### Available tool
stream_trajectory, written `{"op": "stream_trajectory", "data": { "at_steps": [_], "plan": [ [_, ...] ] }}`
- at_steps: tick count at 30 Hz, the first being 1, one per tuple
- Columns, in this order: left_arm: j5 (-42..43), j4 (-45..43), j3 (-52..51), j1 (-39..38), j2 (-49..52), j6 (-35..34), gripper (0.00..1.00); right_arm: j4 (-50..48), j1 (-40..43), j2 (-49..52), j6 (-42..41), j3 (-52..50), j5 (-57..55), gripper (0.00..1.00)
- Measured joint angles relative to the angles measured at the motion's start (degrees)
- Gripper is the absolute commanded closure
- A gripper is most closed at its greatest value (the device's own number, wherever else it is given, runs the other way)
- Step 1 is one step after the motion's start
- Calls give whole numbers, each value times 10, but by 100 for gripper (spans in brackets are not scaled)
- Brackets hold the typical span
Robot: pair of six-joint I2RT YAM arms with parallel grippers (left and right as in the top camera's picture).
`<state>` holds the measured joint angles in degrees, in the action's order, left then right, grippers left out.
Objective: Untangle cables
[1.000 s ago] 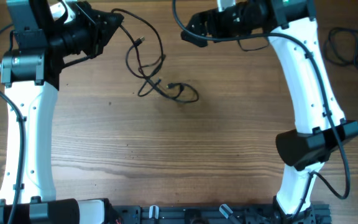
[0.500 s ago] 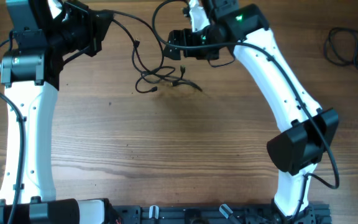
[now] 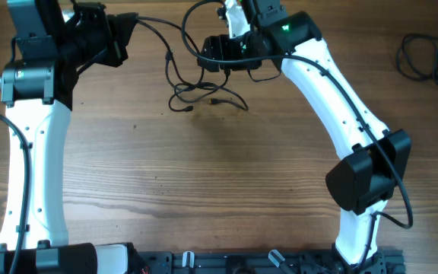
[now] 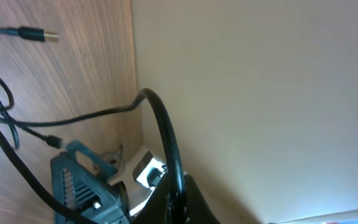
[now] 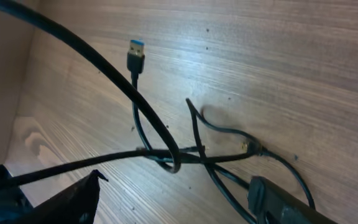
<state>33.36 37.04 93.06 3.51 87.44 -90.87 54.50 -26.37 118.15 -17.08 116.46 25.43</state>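
A tangle of thin black cables (image 3: pixel 198 93) lies on the wooden table at top centre. One strand runs up and left to my left gripper (image 3: pixel 122 34), which is shut on that cable (image 4: pixel 166 134) and holds it off the table. My right gripper (image 3: pixel 207 59) hovers right over the tangle. In the right wrist view its jaws (image 5: pixel 176 199) stand open on either side of the crossing strands (image 5: pixel 173 155) without touching them. A blue-tipped USB plug (image 5: pixel 135 56) and a small connector (image 5: pixel 248 147) lie on the wood. Another plug (image 4: pixel 39 35) shows in the left wrist view.
A separate coil of black cable (image 3: pixel 424 57) lies at the far right top of the table (image 3: pixel 219 175). The right arm's white links (image 3: pixel 341 106) reach diagonally across the right half. The table's far edge runs just behind both grippers.
My right arm has swung left from the top right to above the tangle, and its jaws have narrowed somewhat. The left gripper has drawn its cable slightly left, shifting the tangle.
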Motion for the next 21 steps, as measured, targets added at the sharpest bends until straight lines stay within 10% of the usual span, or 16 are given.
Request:
{"op": "stream_trajectory", "data": {
  "at_steps": [5,14,21],
  "plan": [
    [20,-18,0,0,0,-25,96,-15,0,2,0,-1,0,27],
    [58,-75,-1,0,0,402,96,9,0,17,35,-2,0,27],
    [61,-75,-1,1,0,469,96,22,0,17,111,-2,-2,27]
  ]
}}
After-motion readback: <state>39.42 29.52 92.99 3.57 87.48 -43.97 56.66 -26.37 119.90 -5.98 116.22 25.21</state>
